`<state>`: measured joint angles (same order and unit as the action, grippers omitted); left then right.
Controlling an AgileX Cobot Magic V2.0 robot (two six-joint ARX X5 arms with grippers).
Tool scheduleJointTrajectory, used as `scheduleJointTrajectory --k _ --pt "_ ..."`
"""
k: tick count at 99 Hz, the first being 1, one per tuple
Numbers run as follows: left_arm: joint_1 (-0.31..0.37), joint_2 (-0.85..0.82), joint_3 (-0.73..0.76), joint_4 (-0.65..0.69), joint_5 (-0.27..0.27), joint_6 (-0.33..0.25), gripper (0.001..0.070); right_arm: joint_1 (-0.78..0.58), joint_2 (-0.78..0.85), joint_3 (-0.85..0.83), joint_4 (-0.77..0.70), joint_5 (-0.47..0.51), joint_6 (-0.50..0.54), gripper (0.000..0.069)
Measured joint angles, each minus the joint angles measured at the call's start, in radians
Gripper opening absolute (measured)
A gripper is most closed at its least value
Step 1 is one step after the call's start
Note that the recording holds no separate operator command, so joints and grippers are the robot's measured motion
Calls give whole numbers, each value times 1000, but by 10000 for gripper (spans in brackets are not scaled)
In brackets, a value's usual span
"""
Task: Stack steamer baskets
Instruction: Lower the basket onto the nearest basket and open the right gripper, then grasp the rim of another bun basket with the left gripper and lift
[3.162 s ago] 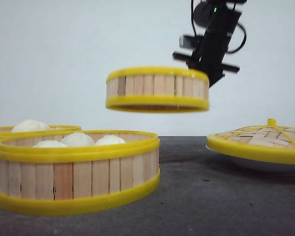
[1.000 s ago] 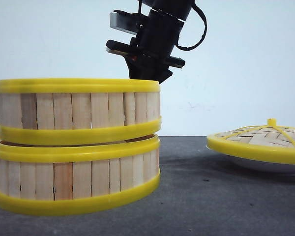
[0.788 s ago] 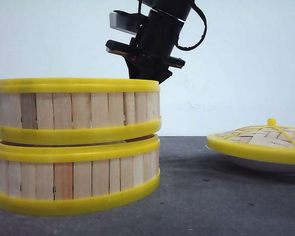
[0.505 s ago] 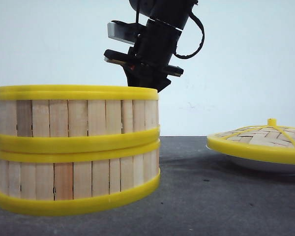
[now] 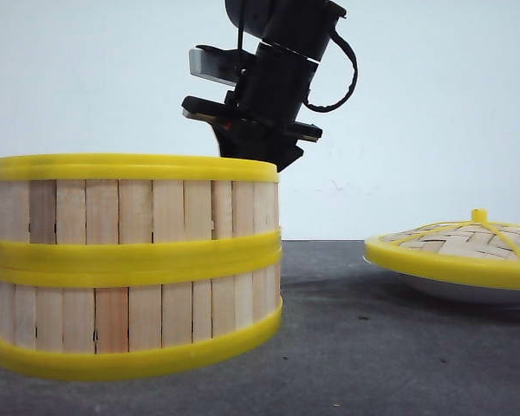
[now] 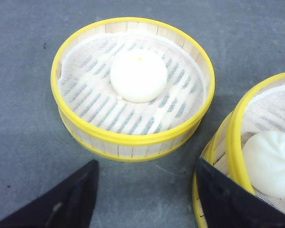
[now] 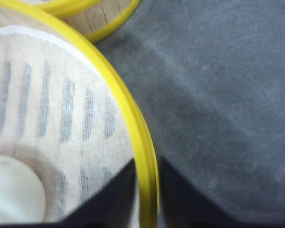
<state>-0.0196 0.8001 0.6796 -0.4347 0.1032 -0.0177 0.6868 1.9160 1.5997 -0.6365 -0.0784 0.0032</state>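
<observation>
Two steamer baskets stand stacked at the front left: the upper basket [image 5: 134, 204] sits on the lower basket [image 5: 134, 312], their yellow rims touching. My right gripper [image 5: 258, 156] reaches down from above. It is shut on the upper basket's rim [image 7: 145, 156], one finger [image 7: 109, 199] inside and one outside. A bun [image 7: 12, 190] lies on the cloth inside. The third steamer basket [image 6: 133, 85], holding one bun, stands alone on the table beside the stack [image 6: 237, 142]. My left gripper [image 6: 145, 190] hovers open above the gap between them, holding nothing.
A domed woven lid [image 5: 459, 243] with a yellow rim and knob rests on a white plate [image 5: 468, 290] at the right. Dark grey table [image 5: 364, 347] lies between the stack and the plate. The single basket [image 7: 102, 16] is close behind the stack.
The right gripper carried the basket from mid-air to the front-left basket. Over the last second it lowered it until the rims met. The buns below are now covered.
</observation>
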Motion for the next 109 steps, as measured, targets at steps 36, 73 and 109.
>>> scheduleJointTrajectory --k 36,73,109 --pt "9 14 10 25 -19 -1 383 -14 -108 3 -48 -30 -3 425" --pt "131 294 205 61 -26 -24 380 -227 -411 -39 -241 -28 -33 425" --pt "195 675 377 62 -26 -25 381 -436 -624 -382 -208 -26 -33 425"
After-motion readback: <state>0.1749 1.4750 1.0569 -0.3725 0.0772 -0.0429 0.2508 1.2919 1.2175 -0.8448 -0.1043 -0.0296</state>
